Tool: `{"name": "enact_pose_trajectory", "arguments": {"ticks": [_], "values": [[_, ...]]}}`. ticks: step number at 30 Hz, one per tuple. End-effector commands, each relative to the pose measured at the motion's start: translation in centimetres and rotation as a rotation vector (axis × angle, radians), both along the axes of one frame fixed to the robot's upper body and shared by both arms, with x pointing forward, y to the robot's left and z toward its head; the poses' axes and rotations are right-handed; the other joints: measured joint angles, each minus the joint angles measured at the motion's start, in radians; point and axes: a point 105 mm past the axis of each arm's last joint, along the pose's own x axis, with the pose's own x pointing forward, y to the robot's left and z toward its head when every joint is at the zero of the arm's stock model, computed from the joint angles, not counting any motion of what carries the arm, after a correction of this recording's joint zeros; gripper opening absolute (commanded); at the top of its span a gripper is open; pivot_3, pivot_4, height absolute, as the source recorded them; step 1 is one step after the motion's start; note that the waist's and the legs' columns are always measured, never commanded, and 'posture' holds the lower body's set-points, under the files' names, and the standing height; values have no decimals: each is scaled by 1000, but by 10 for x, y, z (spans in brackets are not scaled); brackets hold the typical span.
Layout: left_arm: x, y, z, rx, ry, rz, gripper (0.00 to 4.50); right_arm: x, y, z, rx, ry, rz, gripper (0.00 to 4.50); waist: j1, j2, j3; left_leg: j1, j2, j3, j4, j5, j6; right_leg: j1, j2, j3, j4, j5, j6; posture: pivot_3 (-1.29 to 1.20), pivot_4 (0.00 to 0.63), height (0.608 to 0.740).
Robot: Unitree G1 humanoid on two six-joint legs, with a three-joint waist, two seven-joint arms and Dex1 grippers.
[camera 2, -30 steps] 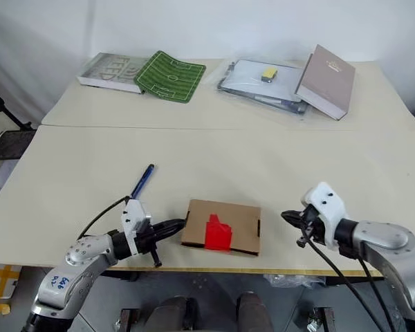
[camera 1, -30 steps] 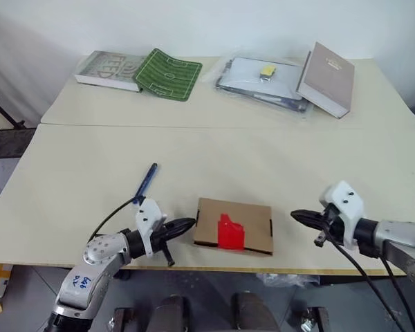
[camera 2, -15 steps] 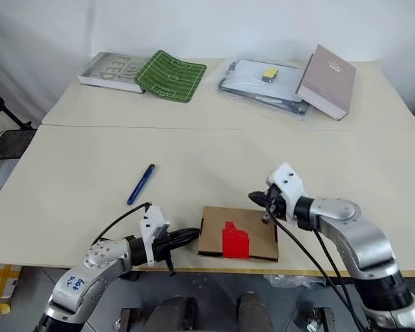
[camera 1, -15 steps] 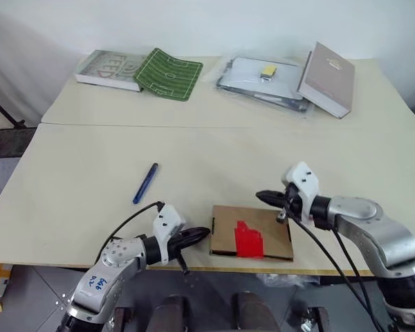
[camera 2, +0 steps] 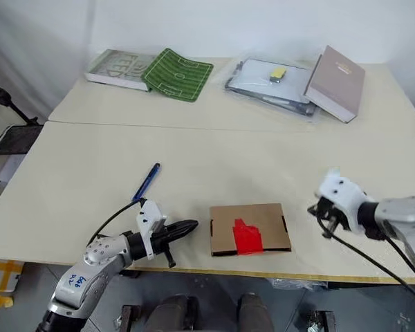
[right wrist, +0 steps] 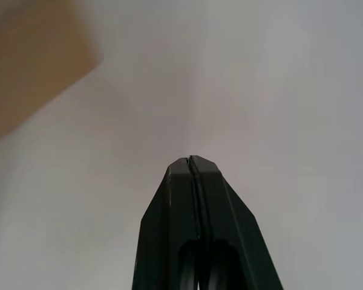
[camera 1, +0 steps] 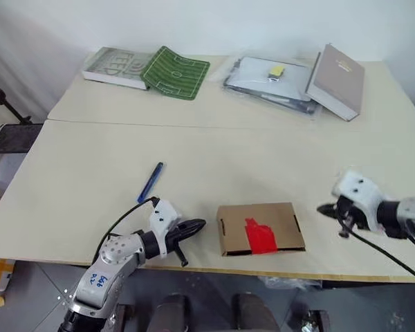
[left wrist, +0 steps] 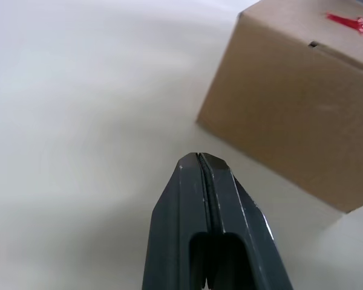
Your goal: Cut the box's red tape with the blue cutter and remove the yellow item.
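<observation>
table (camera 1: 263, 155): broad and pale, carrying everything; my two sets of fingers hover over its near edge.
box (camera 1: 261, 227): lies flat and sealed between my hands, just beyond my left fingers' tips and near, but apart from, my right fingers.
far clutter: books (camera 1: 340, 71), a green pitch-patterned mat (camera 1: 174, 72) and a plastic-wrapped bundle (camera 1: 270, 79) sit well beyond both hands, out of the way.
left fingers (camera 1: 196, 226): pressed together, holding nothing, pointing at the box's side wall.
right fingers (camera 1: 326, 209): pressed together too, empty, aimed toward the box's other end.
blue cutter (camera 1: 151, 182): lies loose on the table, beyond and outside my left fingers, nothing blocking it.
red tape (camera 1: 261, 236): uncut, on the box's top toward its near edge.
yellow item: presumably inside the closed box.
step: I judge cutting hasn't begun; I still need to part one hand's fingers and pick up the cutter.
</observation>
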Motion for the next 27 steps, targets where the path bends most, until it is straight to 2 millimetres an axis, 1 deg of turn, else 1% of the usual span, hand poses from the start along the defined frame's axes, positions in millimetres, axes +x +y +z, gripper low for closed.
{"name": "enact_pose_trajectory", "arguments": {"ticks": [1, 4, 6, 9, 12, 16, 18, 20, 24, 27], "values": [[-3, -13, 3, -21, -17, -60, 0, -8, 34, 2, 91, 22, 113, 26, -9, 0, 0, 0, 0, 0, 1, 0, 0, 0, 0, 0, 0, 0, 0, 0, 150, 740], [-4, -20, 4, -32, -13, -89, 0, 1, 55, 2, 157, -3, 146, 26, -21, 0, 0, 2, 0, -1, 1, 2, -2, 1, 0, 0, 2, 1, 1, 0, 150, 740], [-5, -24, 5, -46, -12, -106, 0, 11, 66, 4, 181, -35, 157, 26, -20, 0, 0, 2, 0, -1, 1, 3, -3, 1, 0, 0, 2, 1, 0, 0, 150, 740], [-2, -30, 3, -45, -3, -101, 0, 31, 82, 15, 229, -103, 180, 26, -20, 0, 0, 3, 0, -1, 1, 4, -4, 1, 0, 0, 3, 1, 0, 0, 150, 740], [-1, -37, 4, -54, -2, -106, 0, 48, 92, 24, 254, -165, 186, 26, -19, 0, 0, 2, 0, -1, 1, 4, -4, 0, 0, 0, 3, 1, 0, 0, 150, 740], [1, -51, 7, -74, -12, -125, 0, 70, 98, 37, 286, -249, 173, 26, -8, 0, 0, 2, -2, -2, 2, 4, -3, 0, 0, -1, 3, 2, 1, 0, 150, 740], [2, -53, 8, -78, -13, -124, 0, 78, 95, 39, 273, -295, 153, 26, 3, 0, 0, 1, -4, -2, 2, 4, -2, 0, -1, -1, 3, 2, 1, 0, 150, 740], [2, -50, 10, -85, -9, -113, 0, 88, 88, 46, 256, -381, 116, 26, 7, 0, 0, 1, -4, -2, 2, 4, -1, 0, -1, -1, 3, 2, 1, 0, 150, 740], [-1, -26, 7, -55, 16, -76, 0, 115, 54, 72, 246, -566, -94, 26, 2, 0, 0, -1, -5, -1, 2, 4, -1, -2, -3, -1, 3, 2, 1, 0, 150, 740], [5, -3, 5, -16, 13, -15, 0, 122, 27, 88, 214, -655, -208, 26, -2, 0, 0, -1, -3, -1, 1, 4, -1, -3, -3, -1, 3, 2, 1, 0, 150, 740]]}}
